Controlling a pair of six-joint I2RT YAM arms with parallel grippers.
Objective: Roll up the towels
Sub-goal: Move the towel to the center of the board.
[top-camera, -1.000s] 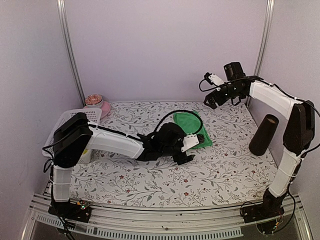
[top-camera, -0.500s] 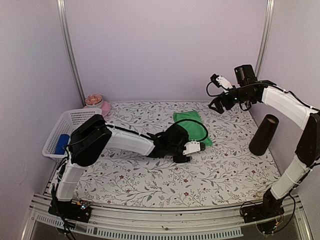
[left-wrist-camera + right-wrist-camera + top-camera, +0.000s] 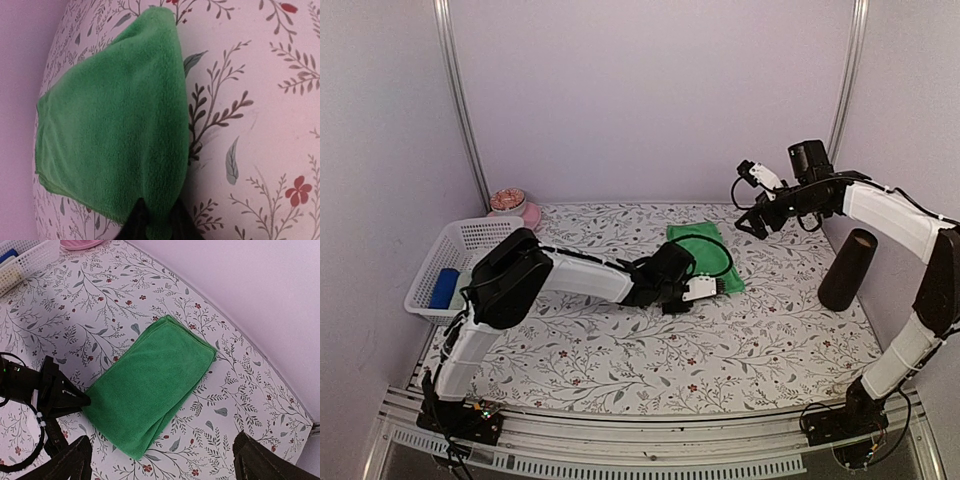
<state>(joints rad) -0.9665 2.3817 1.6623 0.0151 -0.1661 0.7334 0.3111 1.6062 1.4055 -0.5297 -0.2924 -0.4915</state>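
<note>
Currently the green towel lies flat and folded on the floral table, rear centre, not yet rolled; rolled blue and pale towels are in view in the basket. Since a second ago the left gripper has come down to the towel's near edge and narrowed its jaws; its fingertips now pinch that edge, with cloth bunched between them. Judgement: grasp made, rolling about to begin, none done on this towel so far. Meanwhile the right gripper hangs high beside the towel's right rear, jaws wide apart, holding nothing; it has drifted slightly rightward. At far left, well apart, stands the basket. No brand, label or legible writing shows on any item.
</note>
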